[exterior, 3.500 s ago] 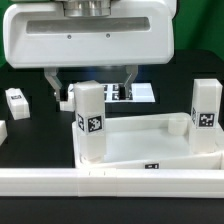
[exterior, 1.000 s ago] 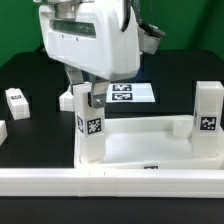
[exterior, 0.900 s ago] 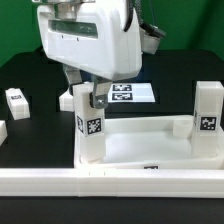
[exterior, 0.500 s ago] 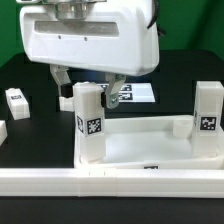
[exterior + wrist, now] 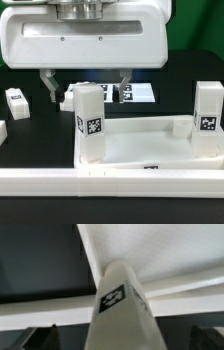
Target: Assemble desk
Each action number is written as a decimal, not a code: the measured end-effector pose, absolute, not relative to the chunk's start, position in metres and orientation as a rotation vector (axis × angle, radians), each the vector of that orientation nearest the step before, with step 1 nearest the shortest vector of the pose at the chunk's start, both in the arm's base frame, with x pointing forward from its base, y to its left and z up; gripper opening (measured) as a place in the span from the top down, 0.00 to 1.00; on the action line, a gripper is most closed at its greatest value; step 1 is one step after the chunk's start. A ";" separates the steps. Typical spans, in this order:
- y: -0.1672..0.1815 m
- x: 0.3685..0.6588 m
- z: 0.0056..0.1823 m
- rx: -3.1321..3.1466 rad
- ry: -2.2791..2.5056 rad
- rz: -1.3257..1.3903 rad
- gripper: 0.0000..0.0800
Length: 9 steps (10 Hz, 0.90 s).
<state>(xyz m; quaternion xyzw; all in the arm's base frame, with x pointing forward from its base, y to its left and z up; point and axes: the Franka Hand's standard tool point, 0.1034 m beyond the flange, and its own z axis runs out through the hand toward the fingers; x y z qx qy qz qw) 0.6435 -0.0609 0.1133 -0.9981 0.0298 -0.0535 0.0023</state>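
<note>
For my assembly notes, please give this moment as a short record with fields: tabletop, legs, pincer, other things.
tabletop: flat on the black table
left leg: upright at tabletop corner, exterior view's left
right leg: upright, exterior view's right
pincer: open, around the left leg's top, holding nothing
marker board: on table, beyond the tabletop

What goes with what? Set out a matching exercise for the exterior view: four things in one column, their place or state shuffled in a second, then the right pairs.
1. gripper
2. marker board
3. small white block
4. tabletop

A. on the black table at the exterior view's far left, apart from the desk parts
B. holds a leg on the exterior view's left and a second leg on its right, both upright
C. jaws open, on either side of a leg's top
D. flat on the table behind the tray, partly hidden

Pairs: 1-C, 2-D, 3-A, 4-B
</note>
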 end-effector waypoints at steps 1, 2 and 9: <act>-0.059 0.644 0.113 -3.138 -0.103 -0.166 0.19; -0.058 0.644 0.114 -3.142 -0.211 -0.165 0.19; -0.058 0.644 0.114 -3.145 -0.311 -0.159 0.64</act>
